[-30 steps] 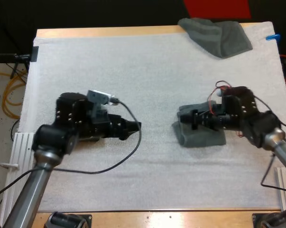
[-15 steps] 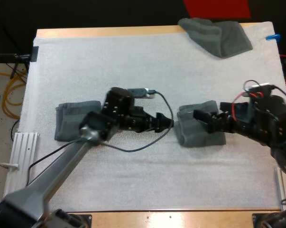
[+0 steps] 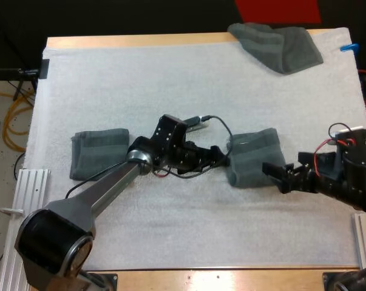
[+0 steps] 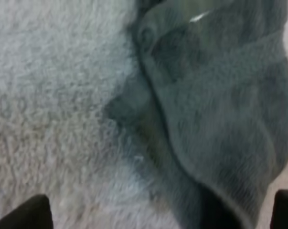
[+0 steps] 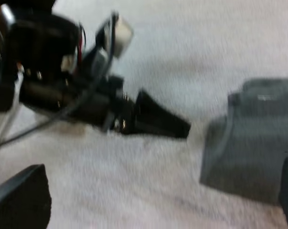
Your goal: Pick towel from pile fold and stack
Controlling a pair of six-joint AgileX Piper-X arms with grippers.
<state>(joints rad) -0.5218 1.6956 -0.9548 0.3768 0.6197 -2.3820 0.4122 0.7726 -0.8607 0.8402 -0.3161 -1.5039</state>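
Left gripper (image 3: 219,156) reached folded towel (image 3: 252,151), right gripper (image 3: 274,176) withdrawn, both wide, crumpled towel (image 3: 277,43) beyond

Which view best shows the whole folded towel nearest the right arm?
The high view: the folded towel shows almost whole, with the left pincer at its edge. The left wrist view gives a close-up of one folded side; the right wrist view catches part of it.

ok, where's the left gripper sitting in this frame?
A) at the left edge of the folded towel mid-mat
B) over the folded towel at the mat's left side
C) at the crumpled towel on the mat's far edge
A: in the high view the left gripper reaches the left edge of the mid-mat folded towel, and the left wrist view looks down on that edge.
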